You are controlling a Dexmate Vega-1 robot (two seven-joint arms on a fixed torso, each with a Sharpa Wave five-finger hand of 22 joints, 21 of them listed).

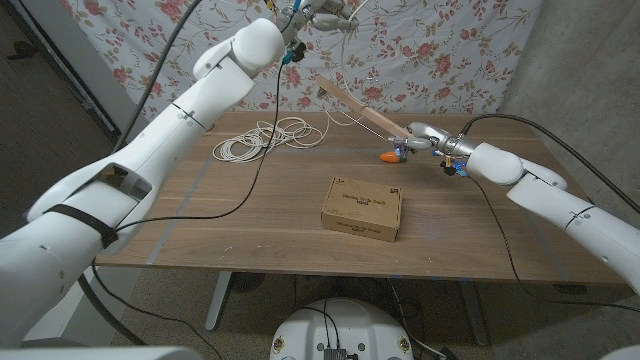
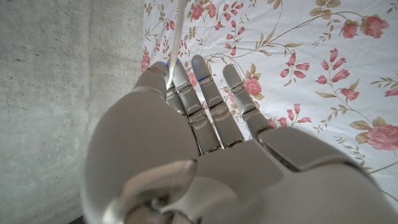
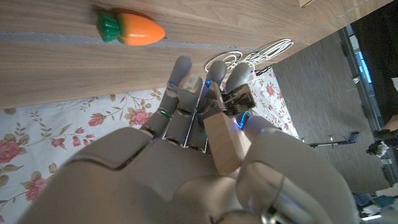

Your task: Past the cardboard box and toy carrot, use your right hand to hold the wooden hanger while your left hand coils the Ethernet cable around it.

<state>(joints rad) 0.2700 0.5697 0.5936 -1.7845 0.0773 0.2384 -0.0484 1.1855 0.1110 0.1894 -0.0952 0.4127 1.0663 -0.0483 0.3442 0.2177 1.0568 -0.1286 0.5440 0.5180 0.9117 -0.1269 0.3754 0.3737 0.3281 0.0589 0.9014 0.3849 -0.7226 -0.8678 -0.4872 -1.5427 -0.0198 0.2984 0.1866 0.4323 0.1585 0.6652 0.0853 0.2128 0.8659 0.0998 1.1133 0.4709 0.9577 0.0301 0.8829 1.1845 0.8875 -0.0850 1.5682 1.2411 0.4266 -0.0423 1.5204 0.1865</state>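
The right robot hand [image 1: 422, 139] grips one end of the hanger [image 1: 360, 108], just above the carrot [image 1: 389, 156]. The hanger looks stiff and light, so an end grip seems fine. The left robot hand [image 1: 325, 15] is high above the hanger, pinching the cable [image 1: 268, 136]. The cable looks soft and floppy. The box [image 1: 362, 209], nearer than the carrot, is shut.
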